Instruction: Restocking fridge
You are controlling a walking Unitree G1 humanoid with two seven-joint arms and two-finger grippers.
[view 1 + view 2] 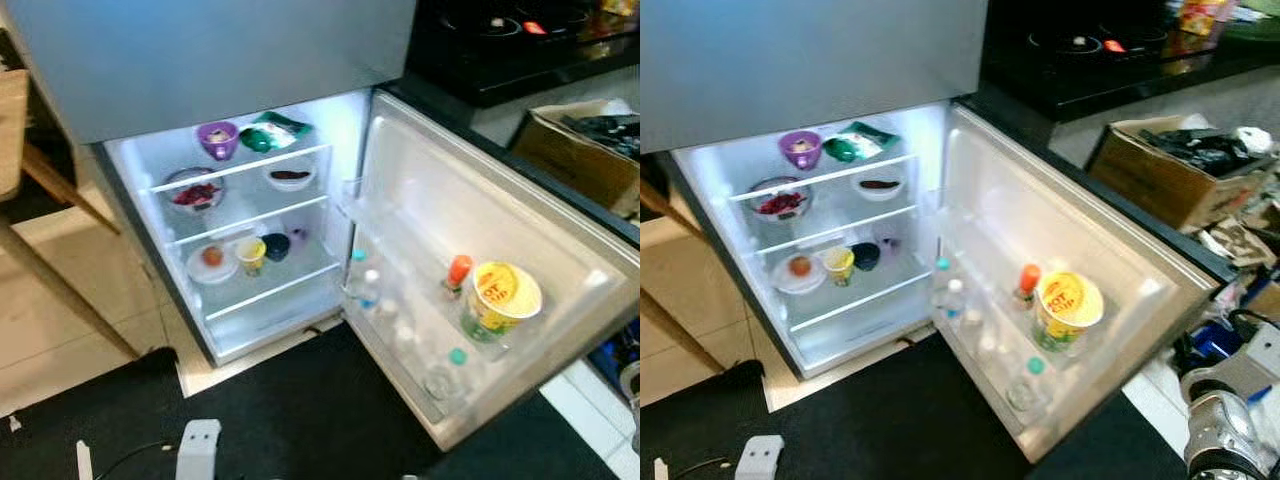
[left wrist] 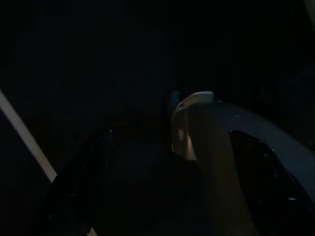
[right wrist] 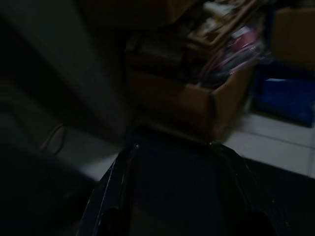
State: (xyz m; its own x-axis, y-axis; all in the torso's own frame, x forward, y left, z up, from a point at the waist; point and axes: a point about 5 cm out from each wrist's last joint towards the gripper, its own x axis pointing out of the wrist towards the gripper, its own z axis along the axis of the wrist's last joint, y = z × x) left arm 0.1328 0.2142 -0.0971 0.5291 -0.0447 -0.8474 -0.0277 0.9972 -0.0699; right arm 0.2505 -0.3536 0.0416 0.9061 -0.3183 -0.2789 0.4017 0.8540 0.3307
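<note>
The fridge's lower compartment (image 1: pixel 300 320) stands open and lit. Its door (image 1: pixel 480 200) swings out to the right. On the shelves are a purple bowl (image 1: pixel 217 138), a green packet (image 1: pixel 270 130), a bowl of red food (image 1: pixel 195 190), a white bowl (image 1: pixel 290 176), a plate with an orange fruit (image 1: pixel 212 260), a yellow cup (image 1: pixel 250 254) and a dark bowl (image 1: pixel 276 245). The door rack holds a yellow-lidded noodle cup (image 1: pixel 502 295), an orange-capped bottle (image 1: pixel 457 272) and clear bottles (image 1: pixel 365 285). My right arm (image 1: pixel 1225 430) hangs low at the right; its gripper (image 3: pixel 177 216) is open over the dark floor. My left gripper (image 2: pixel 172 196) hangs open in shadow.
A black mat (image 1: pixel 300 420) lies before the fridge, with a small white object (image 1: pixel 198 445) on it. A cardboard box (image 1: pixel 1170 170) of clutter stands right of the door, under a black stove counter (image 1: pixel 1110 50). Wooden furniture legs (image 1: pixel 60 270) stand at left. Blue items (image 1: pixel 1210 345) sit low right.
</note>
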